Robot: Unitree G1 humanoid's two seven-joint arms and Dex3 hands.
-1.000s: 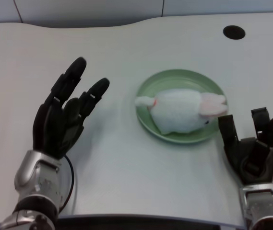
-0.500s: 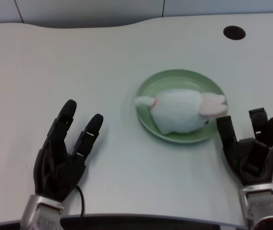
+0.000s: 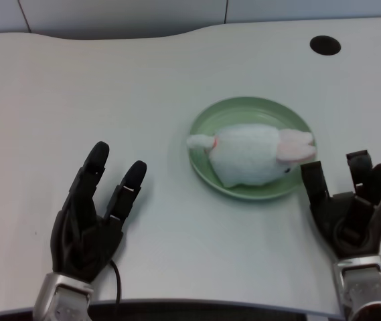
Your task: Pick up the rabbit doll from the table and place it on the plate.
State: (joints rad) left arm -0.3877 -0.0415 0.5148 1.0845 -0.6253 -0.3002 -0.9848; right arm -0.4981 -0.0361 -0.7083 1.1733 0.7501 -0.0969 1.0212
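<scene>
While the white rabbit doll (image 3: 254, 155) lies on its side on the green plate (image 3: 207, 127), nothing is touching it. Its pink ears point toward the robot's right, and its small tail pokes out over the plate's other edge, toward the robot's left. The plate sits near the middle of the white table (image 3: 110, 80).

The robot's left hand (image 3: 91, 221) is down near the front edge of the table, well apart from the plate. It holds nothing. Its black fingers (image 3: 90, 175) are stretched out and apart, pointing up and away from the robot, with gaps between them. I cannot tell if the hand rests on the table or floats just above it. A thin black cable (image 3: 116, 281) curls beside the silver wrist.

The right hand (image 3: 347, 207) waits at the other side, just beside the plate's near rim. Its fingers stick up and are a bit apart, and one fingertip is close to the rabbit's face.

Far back on the table, toward the robot's right, is a small dark round hole (image 3: 325, 45).
</scene>
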